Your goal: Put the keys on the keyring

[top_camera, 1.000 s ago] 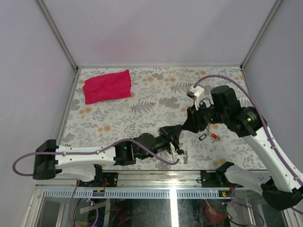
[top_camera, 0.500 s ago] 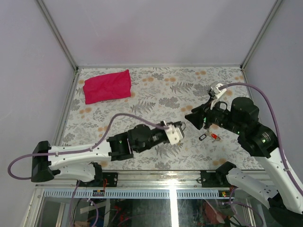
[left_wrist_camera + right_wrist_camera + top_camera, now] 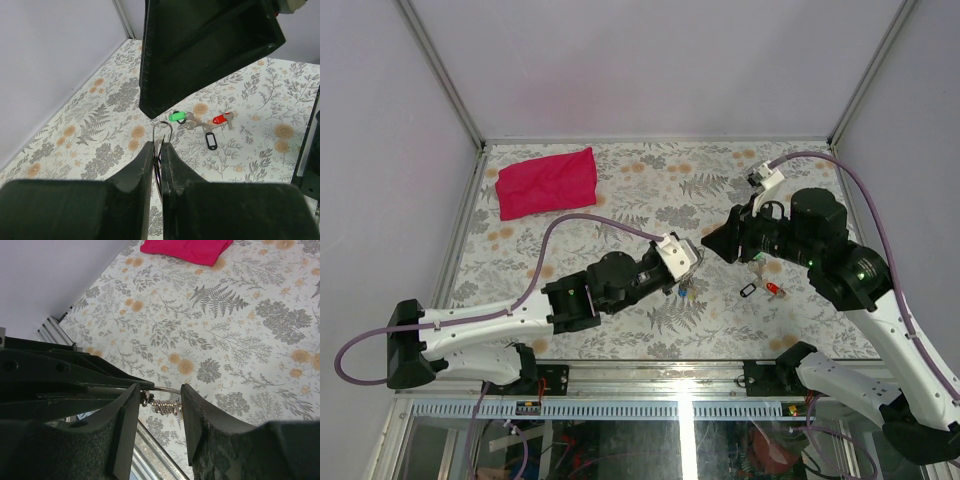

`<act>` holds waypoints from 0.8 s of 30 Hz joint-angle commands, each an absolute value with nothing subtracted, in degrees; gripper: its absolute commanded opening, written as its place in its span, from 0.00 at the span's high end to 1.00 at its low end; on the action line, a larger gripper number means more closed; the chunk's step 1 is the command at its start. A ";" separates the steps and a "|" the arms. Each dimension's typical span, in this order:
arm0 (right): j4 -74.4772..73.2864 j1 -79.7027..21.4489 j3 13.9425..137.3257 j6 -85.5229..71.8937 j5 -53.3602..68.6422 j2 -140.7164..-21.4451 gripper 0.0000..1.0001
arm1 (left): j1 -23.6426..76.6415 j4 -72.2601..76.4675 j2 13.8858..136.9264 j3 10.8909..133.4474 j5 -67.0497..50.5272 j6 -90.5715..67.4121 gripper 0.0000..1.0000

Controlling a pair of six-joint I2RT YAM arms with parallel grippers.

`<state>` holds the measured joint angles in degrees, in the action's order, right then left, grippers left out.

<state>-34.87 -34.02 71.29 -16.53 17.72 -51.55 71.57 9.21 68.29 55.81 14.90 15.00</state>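
Top view: left gripper (image 3: 689,262) and right gripper (image 3: 708,243) hovering tip to tip; keys (image 3: 775,290) lying on table (image 3: 570,230) nearby
Left wrist: fingers (image 3: 142,170) clamping keyring (image 3: 163,131)
Right wrist: fingers (image 3: 125,420) standing apart, keyring just ahead

The overhead camera looks down on the whole worktop (image 3: 620,200); both wrist cameras sit close, facing each other, sharing the keyring (image 3: 163,122).
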 commanded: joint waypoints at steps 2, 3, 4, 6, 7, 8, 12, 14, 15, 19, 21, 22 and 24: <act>-31.06 -34.11 72.14 -20.61 20.23 -52.71 0.56 | 71.61 11.69 67.06 56.19 17.39 13.96 1.00; -31.22 -34.10 72.08 -20.84 20.60 -52.88 0.56 | 71.63 11.69 66.98 56.10 17.62 13.97 1.00; -31.43 -34.10 72.05 -20.93 20.90 -53.09 0.56 | 71.59 11.77 66.82 55.93 17.78 14.01 1.00; -31.90 -34.10 72.07 -20.97 21.74 -53.53 0.56 | 71.62 11.94 66.66 55.74 18.07 14.09 1.00; -32.11 -34.10 72.07 -21.02 22.20 -53.81 0.57 | 71.63 11.95 66.64 55.76 18.22 14.10 1.00; -32.52 -34.12 72.11 -20.93 22.60 -54.10 0.57 | 71.61 11.95 66.62 55.73 18.34 14.07 1.00; -33.53 -34.10 72.35 -21.01 23.52 -54.83 0.60 | 71.57 12.11 66.32 55.55 18.94 14.07 1.00; -33.73 -34.10 72.28 -21.00 23.80 -54.93 0.61 | 71.60 12.13 66.23 55.48 19.11 14.21 1.00; -33.77 -34.10 72.23 -21.01 23.89 -54.93 0.62 | 71.62 12.13 66.21 55.46 19.22 14.27 1.00; -33.62 -34.13 71.95 -21.00 24.29 -54.93 0.65 | 71.57 12.11 66.30 55.54 18.78 14.34 1.00; -33.27 -34.10 71.80 -21.14 24.85 -55.01 0.67 | 71.61 12.13 66.35 55.55 18.68 14.41 1.00; -33.01 -34.10 71.73 -21.24 25.18 -55.02 0.68 | 71.63 12.17 66.44 55.55 18.58 14.41 1.00; -32.54 -34.13 71.57 -21.49 25.79 -55.07 0.70 | 71.63 12.21 66.55 55.55 18.46 14.41 1.00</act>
